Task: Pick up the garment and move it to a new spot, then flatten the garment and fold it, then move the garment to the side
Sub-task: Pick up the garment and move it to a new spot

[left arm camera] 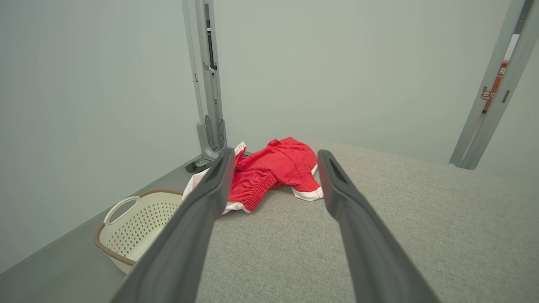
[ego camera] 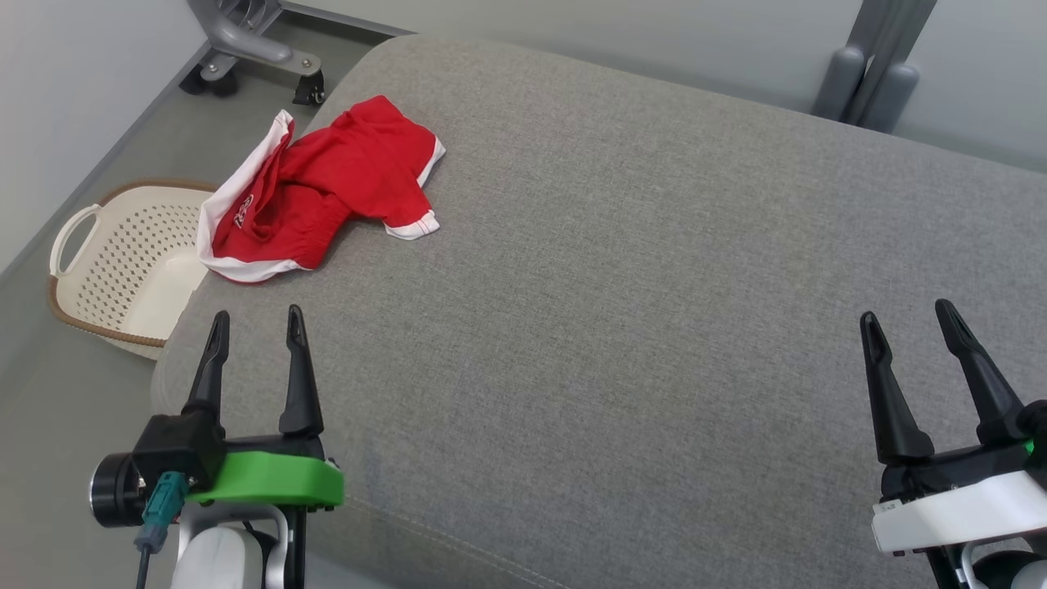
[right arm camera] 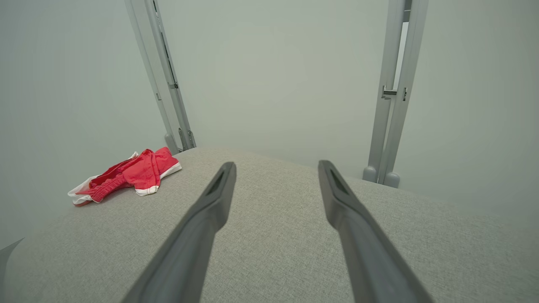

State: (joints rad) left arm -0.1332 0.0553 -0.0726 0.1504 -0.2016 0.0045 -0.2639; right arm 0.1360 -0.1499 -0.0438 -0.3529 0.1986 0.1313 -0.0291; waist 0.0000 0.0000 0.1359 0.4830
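Head view: nearest, the left gripper [ego camera: 257, 312] and right gripper [ego camera: 905, 311] hover at the near edge of the grey cushion [ego camera: 613, 286], both with fingers spread wide and empty. Farther off, the red garment [ego camera: 327, 184] lies crumpled at the cushion's far left corner, well apart from both. A cream basket [ego camera: 131, 262] sits on the floor beside that corner.

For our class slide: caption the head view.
Crumpled red garment on the grey cushion, far left; left gripper and right gripper open and empty.

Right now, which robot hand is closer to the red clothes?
Left. The left gripper sits just short of the red garment; the right gripper is far off across the cushion.
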